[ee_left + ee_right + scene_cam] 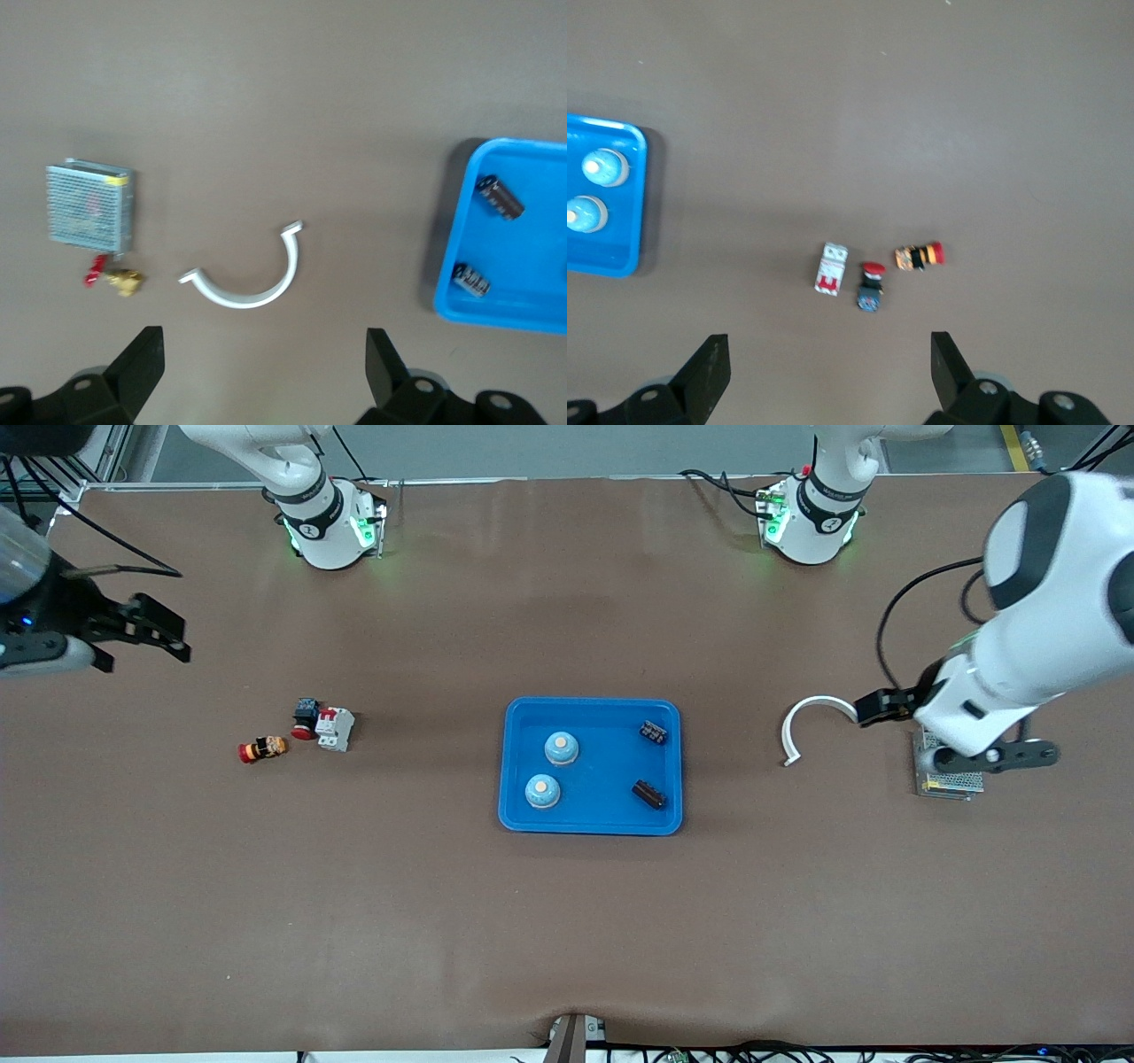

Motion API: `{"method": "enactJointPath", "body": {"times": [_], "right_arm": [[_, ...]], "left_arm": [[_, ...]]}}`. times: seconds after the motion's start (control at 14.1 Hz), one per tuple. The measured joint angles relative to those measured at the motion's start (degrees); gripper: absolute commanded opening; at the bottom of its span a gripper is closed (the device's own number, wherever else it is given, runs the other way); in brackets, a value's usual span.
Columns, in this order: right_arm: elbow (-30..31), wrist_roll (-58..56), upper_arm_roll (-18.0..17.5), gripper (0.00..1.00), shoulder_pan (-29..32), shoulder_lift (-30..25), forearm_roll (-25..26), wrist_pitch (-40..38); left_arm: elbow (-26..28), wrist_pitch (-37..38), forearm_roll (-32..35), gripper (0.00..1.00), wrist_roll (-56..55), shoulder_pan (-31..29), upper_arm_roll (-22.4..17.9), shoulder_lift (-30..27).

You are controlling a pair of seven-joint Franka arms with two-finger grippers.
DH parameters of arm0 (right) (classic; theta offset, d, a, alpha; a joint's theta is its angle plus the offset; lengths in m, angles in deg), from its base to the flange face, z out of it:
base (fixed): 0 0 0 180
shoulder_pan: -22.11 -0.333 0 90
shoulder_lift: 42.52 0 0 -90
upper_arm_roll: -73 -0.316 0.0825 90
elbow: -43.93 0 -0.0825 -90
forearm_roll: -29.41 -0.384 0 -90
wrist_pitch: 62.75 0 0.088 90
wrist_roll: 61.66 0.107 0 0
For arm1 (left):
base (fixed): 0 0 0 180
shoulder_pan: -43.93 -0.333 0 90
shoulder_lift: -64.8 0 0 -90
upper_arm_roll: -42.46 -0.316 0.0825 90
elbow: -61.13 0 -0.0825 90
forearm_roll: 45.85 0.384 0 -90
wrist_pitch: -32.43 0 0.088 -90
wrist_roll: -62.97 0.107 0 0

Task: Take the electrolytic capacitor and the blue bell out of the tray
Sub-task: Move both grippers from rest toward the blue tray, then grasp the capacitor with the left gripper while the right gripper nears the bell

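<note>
Two black capacitors lie on their sides in the blue tray at mid-worktop, both in the half toward the left arm's end. The capacitor nearer the front camera is a dark cylinder whose long axis runs diagonally, one end aimed at the tray's near corner. The farther capacitor is shorter, with pale marks on top, and lies on a similar slant. Two bells stand upright in the tray's other half: the nearer bell and the farther bell, each a light-blue dome with a pale cream knob pointing up.

The left claw hangs spread and empty over a white curved clip. The right claw hangs spread and empty over the worktop at the right arm's end.
</note>
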Motion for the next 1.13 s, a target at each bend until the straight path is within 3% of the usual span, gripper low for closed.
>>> {"method": "enactJointPath", "body": {"times": [0.42,0.92,1.13], "right_arm": [[0.01,14.15,-0.20,1.00,-10.14,8.86,-0.94,12.50],[0.02,21.83,-0.16,1.00,-14.92,16.23,-4.37,21.57],[0.00,25.14,-0.17,1.00,-16.68,20.30,-4.56,26.23]], "left_arm": [[10.02,-13.13,0.00,1.00,-21.07,9.11,0.47,2.61],[17.47,-28.87,0.00,0.77,-47.83,18.78,0.55,7.98],[18.31,-31.29,0.08,0.76,-56.40,21.38,0.53,9.79]]}}
